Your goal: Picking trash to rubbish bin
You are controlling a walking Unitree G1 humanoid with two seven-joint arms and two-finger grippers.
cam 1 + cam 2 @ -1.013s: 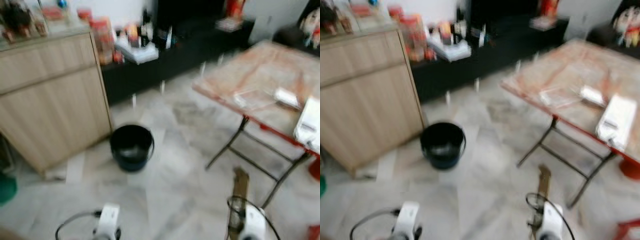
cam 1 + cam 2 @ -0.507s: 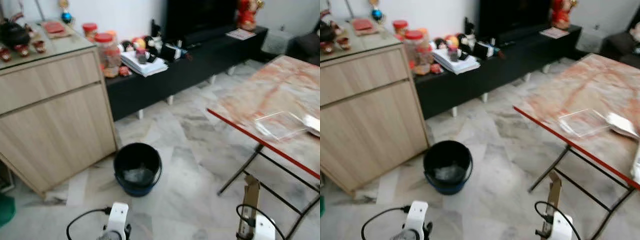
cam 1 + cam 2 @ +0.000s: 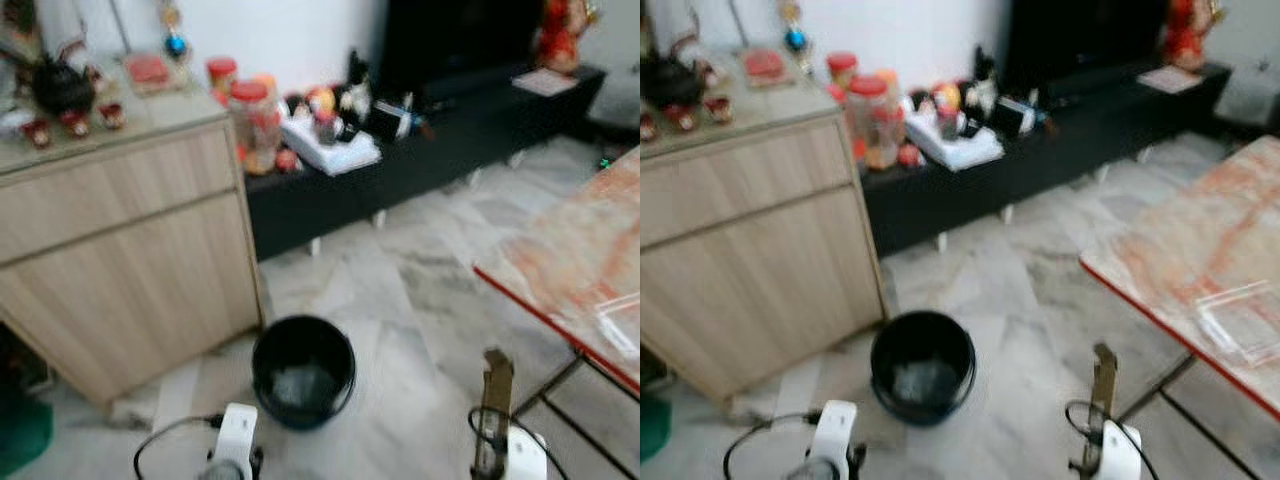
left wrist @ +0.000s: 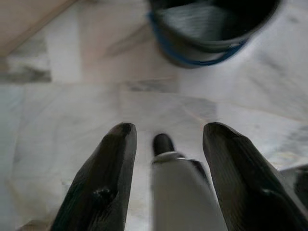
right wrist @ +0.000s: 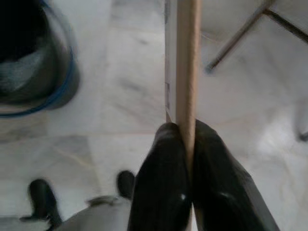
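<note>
The right gripper [image 5: 187,159] pinches a flat brown cardboard strip [image 5: 185,62], long axis upright, right of the black round bucket [image 3: 303,368] on grey marble floor [image 3: 420,300]. The left gripper [image 4: 166,168] gapes empty.

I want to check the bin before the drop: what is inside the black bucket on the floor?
Inside the black bucket a pale, crumpled mass lies at the bottom, perhaps a liner or earlier trash; blur hides which. Its near wall covers part of the bottom. The right gripper holds a cardboard piece beside it.

Both arms reach forward, low over the floor. The left gripper [image 4: 166,144] has its fingers spread apart; the right gripper [image 5: 187,144] pinches a cardboard strip [image 5: 185,57].
</note>
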